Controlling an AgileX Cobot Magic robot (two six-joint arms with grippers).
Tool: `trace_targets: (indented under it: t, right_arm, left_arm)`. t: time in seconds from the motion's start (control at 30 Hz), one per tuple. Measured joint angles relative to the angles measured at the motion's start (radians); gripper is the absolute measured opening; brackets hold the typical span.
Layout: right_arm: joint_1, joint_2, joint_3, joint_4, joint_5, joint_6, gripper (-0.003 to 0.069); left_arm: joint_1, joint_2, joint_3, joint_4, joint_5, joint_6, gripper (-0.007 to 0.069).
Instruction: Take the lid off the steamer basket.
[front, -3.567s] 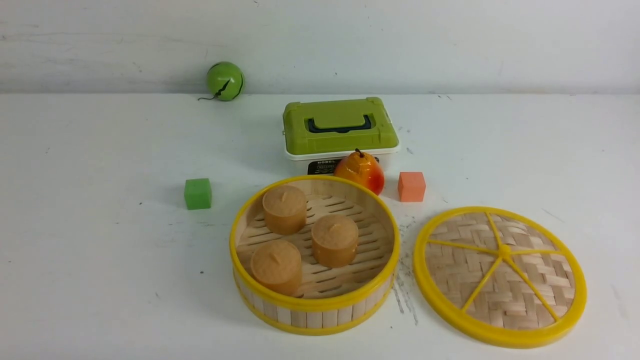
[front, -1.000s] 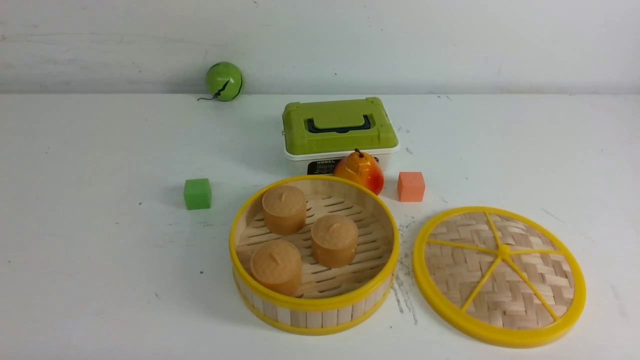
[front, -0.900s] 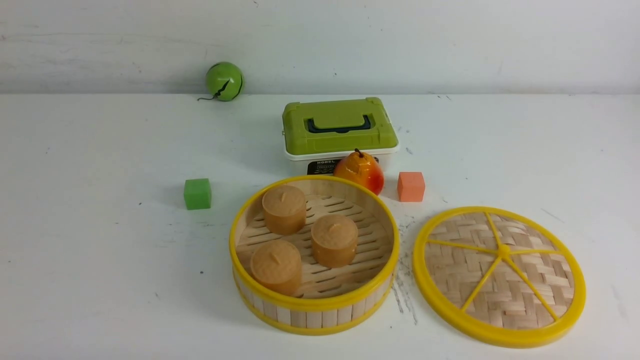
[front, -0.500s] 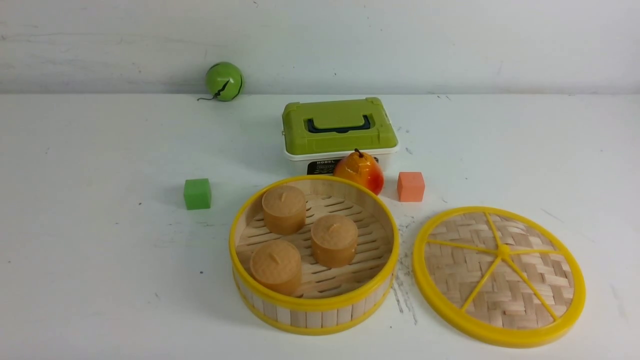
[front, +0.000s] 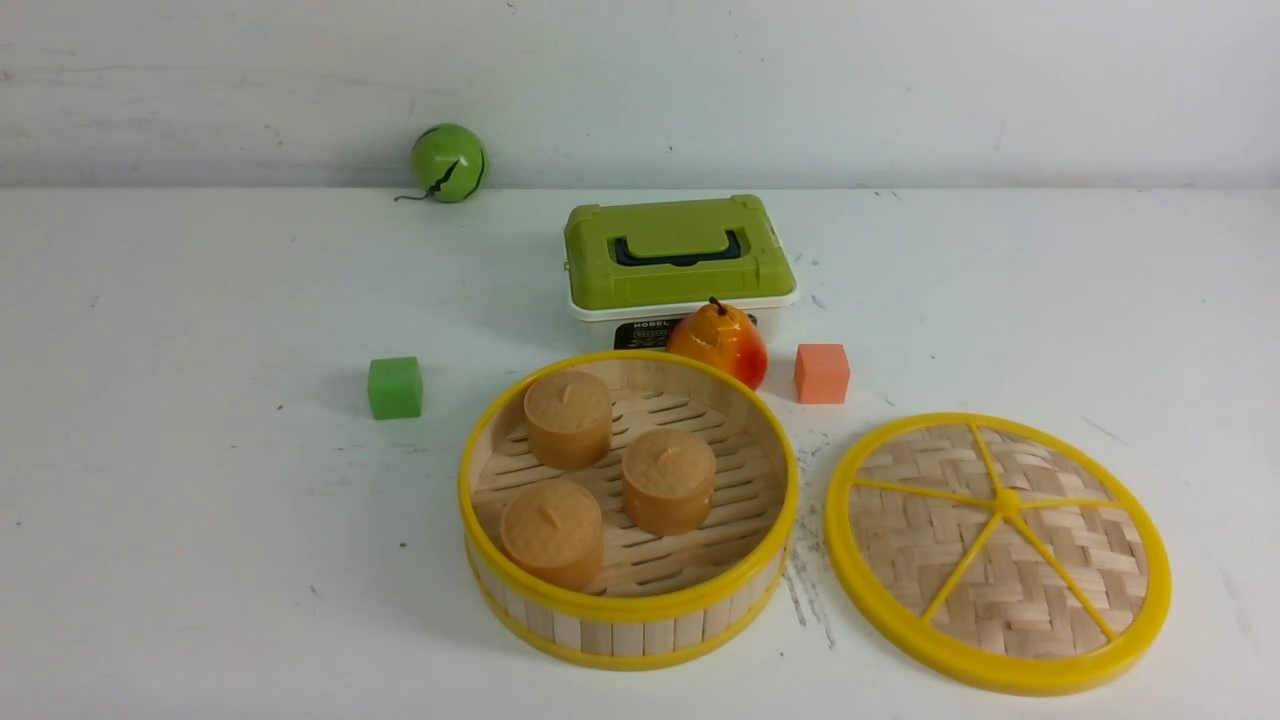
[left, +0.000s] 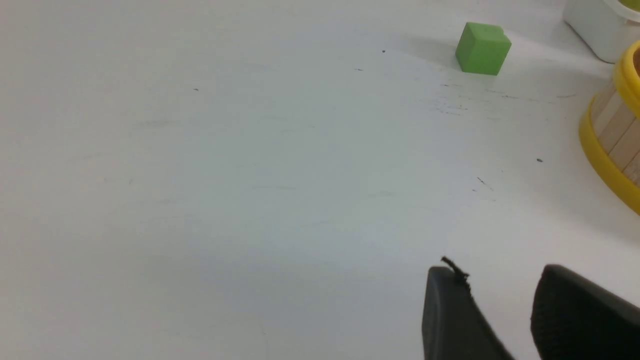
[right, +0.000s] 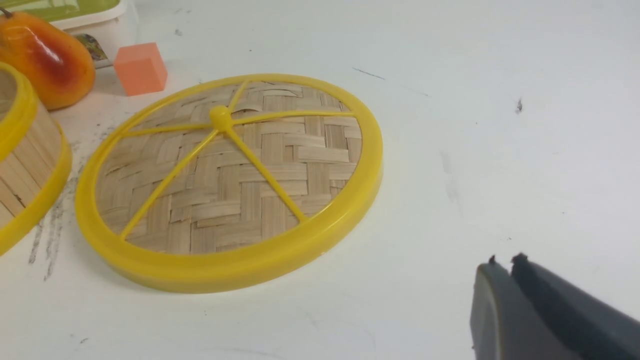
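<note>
Lid (front: 998, 553) flat on table beside open steamer basket (front: 628, 610) (3 buns (front: 668, 480) inside), left gripper (left: 500, 300) narrowly parted, right gripper (right: 505, 272) closed, empty

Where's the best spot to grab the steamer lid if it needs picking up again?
Probably the centre knob of the lid, from straight above: the lid lies flat on the table, so its rim offers little purchase. The right gripper is nearer.

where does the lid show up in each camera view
Front view: the lid lies flat on the table at lower right, beside the steamer basket.
Left wrist view: not in it.
Right wrist view: fills the left-centre.
Shared landmark: the orange cube just beyond it.
</note>
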Motion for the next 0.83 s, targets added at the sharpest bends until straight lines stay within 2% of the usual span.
trace_targets:
  t: [0.83]
  right_arm:
    - [0.0, 0.0, 0.0, 0.0, 0.0, 0.0, 0.0069]
  left_arm:
    - [0.0, 0.0, 0.0, 0.0, 0.0, 0.0, 0.0239]
